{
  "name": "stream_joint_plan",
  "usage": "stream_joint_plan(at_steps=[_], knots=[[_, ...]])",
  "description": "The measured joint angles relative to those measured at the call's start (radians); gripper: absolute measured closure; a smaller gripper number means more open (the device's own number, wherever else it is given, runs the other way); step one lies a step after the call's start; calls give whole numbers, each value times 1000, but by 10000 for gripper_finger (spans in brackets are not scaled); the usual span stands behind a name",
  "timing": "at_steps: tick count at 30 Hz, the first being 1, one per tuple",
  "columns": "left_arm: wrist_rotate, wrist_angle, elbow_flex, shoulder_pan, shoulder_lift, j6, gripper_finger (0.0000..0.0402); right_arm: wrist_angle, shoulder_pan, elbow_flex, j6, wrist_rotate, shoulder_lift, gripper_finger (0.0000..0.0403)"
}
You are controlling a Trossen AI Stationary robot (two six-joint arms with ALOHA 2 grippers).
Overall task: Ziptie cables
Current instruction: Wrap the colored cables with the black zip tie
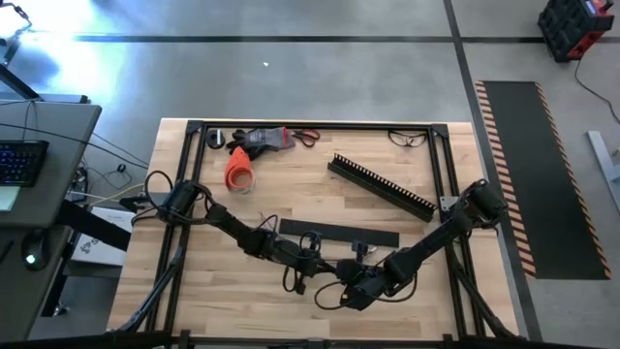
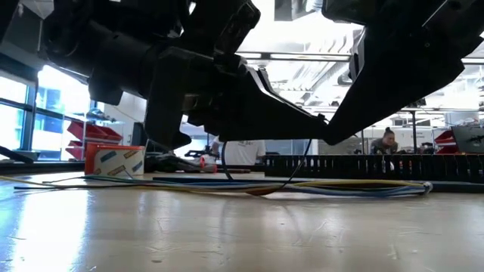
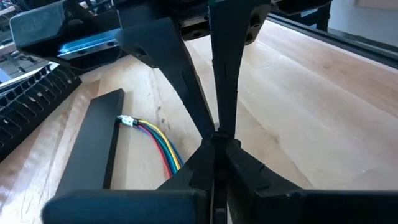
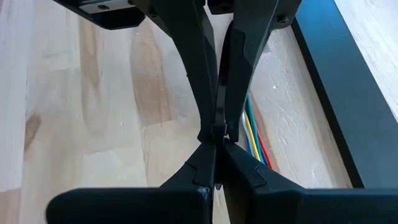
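The cables are a thin bunch of yellow, blue, green and red wires ending in a white plug. They lie flat on the table beside the flat black bar and run long and low in the low view. Above them my left gripper and right gripper meet tip to tip, both shut. A thin black ziptie hangs between them in a slack loop down to the cables. In the right wrist view the cables show just behind the joined fingertips. My left gripper is shut on the ziptie, a narrow black strip that shows between its two fingers, lying along them. It comes slanting down from the table's left side. Which part of the ziptie it has, the fingers hide. My right gripper is shut at its tips, right against the left gripper's tips. A short black end of the ziptie shows between its fingers. It comes slanting down from the table's right side. The ziptie's loop hangs slack below.
The flat black bar lies just beyond the grippers and the comb-toothed channel farther toward the far right. An orange roll and a red-grey tool sit near the far edge. Bare wood lies toward the near edge.
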Motion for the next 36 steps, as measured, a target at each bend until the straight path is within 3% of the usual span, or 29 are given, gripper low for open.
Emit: stream_joint_plan(at_steps=[6, 18, 22, 28, 36], knots=[[10, -15, 19, 0, 0, -8, 384, -4, 0, 0, 0, -3, -1, 403], [21, -23, 29, -2, 0, -8, 325, -3, -1, 0, 1, -10, -2, 403], [22, -24, 29, -2, -1, -8, 338, -3, -1, 0, 1, -11, -2, 403], [22, -32, 30, 0, -2, -9, 389, -4, -1, 0, 1, -11, -2, 403], [14, -45, 32, -1, -3, -11, 398, -8, 15, 0, 13, -3, -1, 403]])
